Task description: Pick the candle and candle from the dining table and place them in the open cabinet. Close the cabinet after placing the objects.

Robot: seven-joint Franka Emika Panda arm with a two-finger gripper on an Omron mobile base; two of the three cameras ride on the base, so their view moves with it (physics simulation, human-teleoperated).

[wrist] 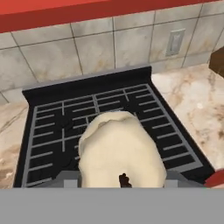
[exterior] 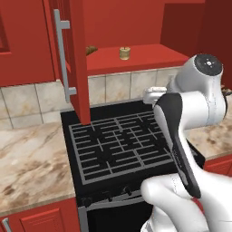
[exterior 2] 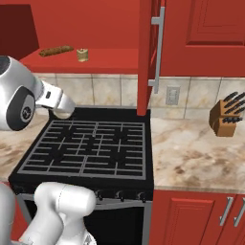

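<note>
The white arm is rising from the base, bending at its dark elbow and reaching forward above the stove [exterior: 118, 145]. Its claw [wrist: 124, 177] is gripping the pale cream candle [wrist: 119, 148], jaws clamped.

Candles: two. One golden-tan candle [exterior: 124, 53] stands on the open cabinet shelf [exterior: 136, 61]; one pale cream candle [wrist: 119, 151] sits at the gripper [wrist: 123, 180]

Brown elongated lump [exterior 2: 56, 50]: one, on the same shelf

Cabinet doors [exterior 2: 149, 57] standing open with bar handle: two, one per base view

Stove [exterior 2: 91, 148]: one

Knife block [exterior 2: 228, 116]: one

Wall outlet [exterior 2: 172, 95]: one

Robot arm [exterior: 190, 136]: one
</note>
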